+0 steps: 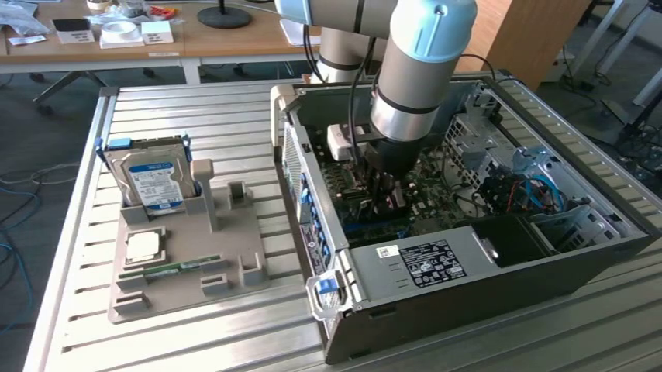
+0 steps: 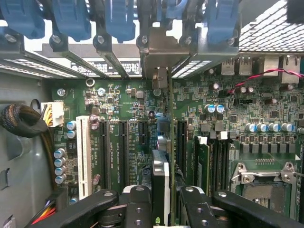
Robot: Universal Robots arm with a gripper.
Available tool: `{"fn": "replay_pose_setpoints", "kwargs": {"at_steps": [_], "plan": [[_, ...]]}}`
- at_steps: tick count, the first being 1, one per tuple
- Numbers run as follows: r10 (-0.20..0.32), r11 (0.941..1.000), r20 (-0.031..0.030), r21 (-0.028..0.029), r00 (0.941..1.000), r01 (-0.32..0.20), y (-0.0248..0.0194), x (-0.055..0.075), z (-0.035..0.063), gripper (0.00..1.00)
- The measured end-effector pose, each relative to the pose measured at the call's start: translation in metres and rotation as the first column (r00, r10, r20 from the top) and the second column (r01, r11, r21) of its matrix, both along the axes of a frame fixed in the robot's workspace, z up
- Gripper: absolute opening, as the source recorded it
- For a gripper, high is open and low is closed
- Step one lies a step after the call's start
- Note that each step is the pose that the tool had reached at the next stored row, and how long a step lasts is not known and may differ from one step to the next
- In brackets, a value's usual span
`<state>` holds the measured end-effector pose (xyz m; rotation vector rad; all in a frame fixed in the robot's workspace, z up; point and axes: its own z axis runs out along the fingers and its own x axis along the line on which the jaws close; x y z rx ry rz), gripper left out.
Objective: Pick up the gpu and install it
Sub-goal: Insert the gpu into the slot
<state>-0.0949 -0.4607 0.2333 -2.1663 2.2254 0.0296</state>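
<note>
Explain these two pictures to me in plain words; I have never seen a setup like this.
The exterior view shows a robot arm reaching down into an open computer case lying on a slatted metal table. The wrist view comes from a camera on the arm, looking along its end effector at the green motherboard. The end effector grips the gpu, a thin card seen edge-on, above the motherboard's slots. Beside the case, a tan holder tray carries a hard drive and a memory stick.

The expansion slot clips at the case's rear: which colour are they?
Blue. The expansion slot clips show best in the wrist view.
</note>
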Motion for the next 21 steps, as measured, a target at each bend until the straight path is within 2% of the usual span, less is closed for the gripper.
{"fn": "replay_pose_setpoints", "kwargs": {"at_steps": [18, 20, 21], "plan": [[0.0, 1.0, -0.0005, 0.0002, 1.0, 0.0, 0.0001, -0.0002, -0.0008, 0.27], [-0.001, 1.0, 0.0002, 0.0028, 1.0, 0.001, 0.0005, -0.0006, -0.0017, 0.28], [-0.001, 1.0, 0.0003, 0.0016, 1.0, 0.001, 0.0004, -0.0005, -0.0014, 0.28]]}}
